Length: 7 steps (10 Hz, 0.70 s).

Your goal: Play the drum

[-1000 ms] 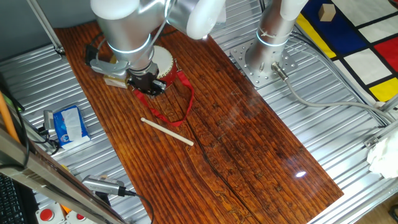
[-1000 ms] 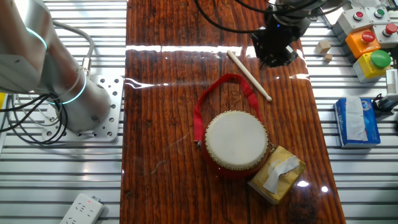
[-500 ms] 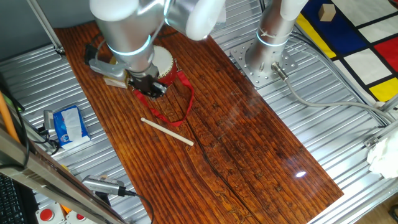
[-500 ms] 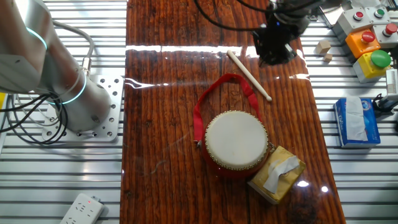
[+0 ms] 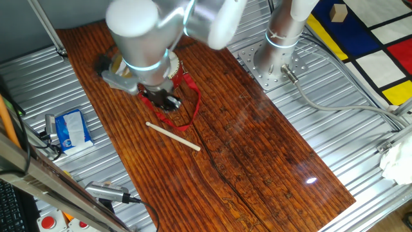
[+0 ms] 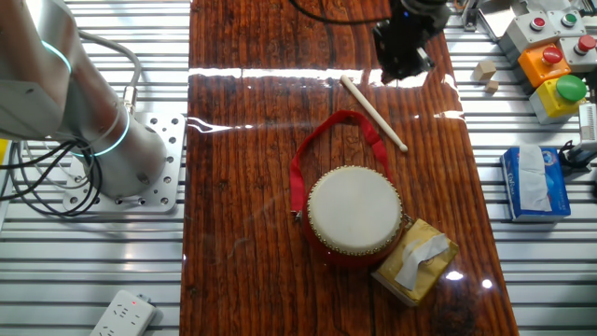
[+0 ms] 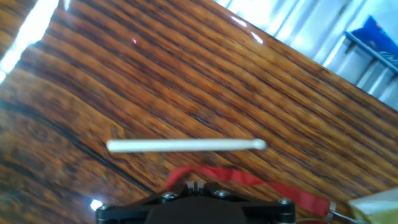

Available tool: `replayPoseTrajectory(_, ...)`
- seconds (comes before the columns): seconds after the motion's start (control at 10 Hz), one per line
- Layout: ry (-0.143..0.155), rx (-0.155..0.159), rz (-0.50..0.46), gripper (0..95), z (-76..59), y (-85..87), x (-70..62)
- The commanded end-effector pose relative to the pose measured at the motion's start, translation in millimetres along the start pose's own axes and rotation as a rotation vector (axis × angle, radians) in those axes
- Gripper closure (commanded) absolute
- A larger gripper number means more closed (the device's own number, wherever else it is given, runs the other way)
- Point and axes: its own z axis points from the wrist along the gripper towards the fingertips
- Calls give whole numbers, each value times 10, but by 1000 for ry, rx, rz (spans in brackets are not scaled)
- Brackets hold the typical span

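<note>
The drum [image 6: 354, 210], with a red body and a cream skin, stands on the wooden table, its red strap [image 6: 322, 131] looped out toward the stick. In one fixed view the arm hides most of the drum [image 5: 174, 63]. A thin light wooden stick [image 6: 373, 101] lies flat beyond the strap; it also shows in the hand view [image 7: 186, 145]. My gripper [image 6: 399, 67] hovers empty above the strap, between the drum and the stick. In the hand view my gripper [image 7: 196, 185] is shut, with the strap [image 7: 249, 179] just ahead of it.
A gold tissue pack lies against the drum. A blue tissue pack [image 6: 536, 182] lies off the board on the metal slats. Coloured push buttons [image 6: 555, 65] stand at a corner. The arm's base [image 6: 103, 140] is bolted beside the board.
My gripper has moved away from the drum, over the strap toward the stick. The drum, the strap and the stick have not moved.
</note>
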Motion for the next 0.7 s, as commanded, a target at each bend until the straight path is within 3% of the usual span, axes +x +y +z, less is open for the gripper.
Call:
replayPoseTrajectory(0.1, -7, 0, 12, 950, 34, 125, -47)
replayPoseTrajectory(0.4, -14, -1, 109, 950, 73, 263, -92)
replayPoseTrajectory(0.5, -23, -46, 278, 950, 76, 271, -94)
replayPoseTrajectory(0.6, -23, -59, 304, 950, 82, 272, -91)
replayPoseTrajectory(0.7, -17, -46, 224, 950, 89, 275, -81)
